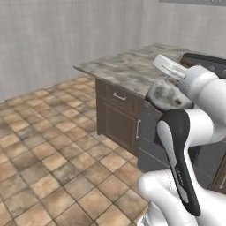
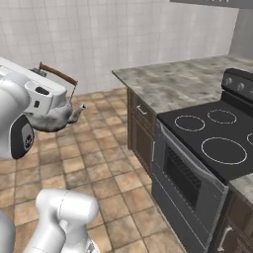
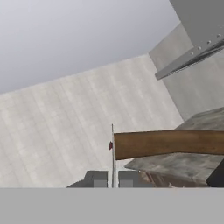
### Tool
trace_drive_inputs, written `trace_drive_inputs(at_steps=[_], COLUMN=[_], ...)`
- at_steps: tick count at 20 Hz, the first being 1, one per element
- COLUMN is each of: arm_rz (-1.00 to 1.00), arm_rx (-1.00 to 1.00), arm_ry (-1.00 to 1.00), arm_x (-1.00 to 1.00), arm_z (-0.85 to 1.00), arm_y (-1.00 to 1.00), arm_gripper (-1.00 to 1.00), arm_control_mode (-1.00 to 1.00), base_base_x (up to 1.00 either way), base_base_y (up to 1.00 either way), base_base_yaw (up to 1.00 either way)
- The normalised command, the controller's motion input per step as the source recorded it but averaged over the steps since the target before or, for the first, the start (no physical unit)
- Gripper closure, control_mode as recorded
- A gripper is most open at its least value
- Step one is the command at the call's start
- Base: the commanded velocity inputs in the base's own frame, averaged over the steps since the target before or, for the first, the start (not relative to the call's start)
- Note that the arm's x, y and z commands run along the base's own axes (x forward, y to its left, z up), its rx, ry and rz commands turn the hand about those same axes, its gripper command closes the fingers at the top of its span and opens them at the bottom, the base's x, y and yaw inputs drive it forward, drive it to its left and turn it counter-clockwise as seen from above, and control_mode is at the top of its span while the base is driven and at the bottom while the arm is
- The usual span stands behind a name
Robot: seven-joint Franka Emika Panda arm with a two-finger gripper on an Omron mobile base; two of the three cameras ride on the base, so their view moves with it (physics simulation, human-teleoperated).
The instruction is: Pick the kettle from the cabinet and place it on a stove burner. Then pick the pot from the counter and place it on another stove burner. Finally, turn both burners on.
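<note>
Tiled kitchen: brown tile floor, pale tiled wall. The counter, mottled grey-brown stone, runs through the upper right of the left base view over dark brown lower drawers; in the right base view it lies center to upper right.

Black stove at right of the right base view, 4 ringed burners visible on top, oven door below, all bare.

The kettle, silvery, spout pointing right, hangs in the air at the left of the right base view, over the floor and well apart from the stove. Its thin brown handle arches above it. In the left base view the kettle shows at right-center, partly behind the white arm, seen against the counter edge.

Gripper: fingers pressed near together at the bottom center of the hand view, clenched on the kettle handle; the brown bar of it stretches from the center to the right edge just above the tips.
</note>
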Motion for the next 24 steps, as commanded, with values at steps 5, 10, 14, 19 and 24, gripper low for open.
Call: trace_drive_inputs(at_steps=[5, 10, 14, 19, 24], arm_rz=[0.00, 0.00, 0.00, 0.00, 0.00], arm_rx=[0.00, 0.00, 0.00, 0.00, 0.00], arm_ry=[0.00, 0.00, 0.00, 0.00, 0.00], arm_x=[0.00, 0.00, 0.00, 0.00, 0.00], arm_z=[0.00, 0.00, 0.00, 0.00, 0.00], arm_y=[0.00, 0.00, 0.00, 0.00, 0.00], arm_gripper=[1.00, 1.00, 1.00, 1.00, 1.00], arm_control_mode=[1.00, 1.00, 1.00, 1.00, 1.00], base_base_x=[0.32, 0.30, 0.28, 0.31, 0.32], base_base_y=[0.00, 0.00, 0.06, 0.14, 0.24], base_base_yaw=[-0.34, -0.34, -0.33, -0.29, -0.26])
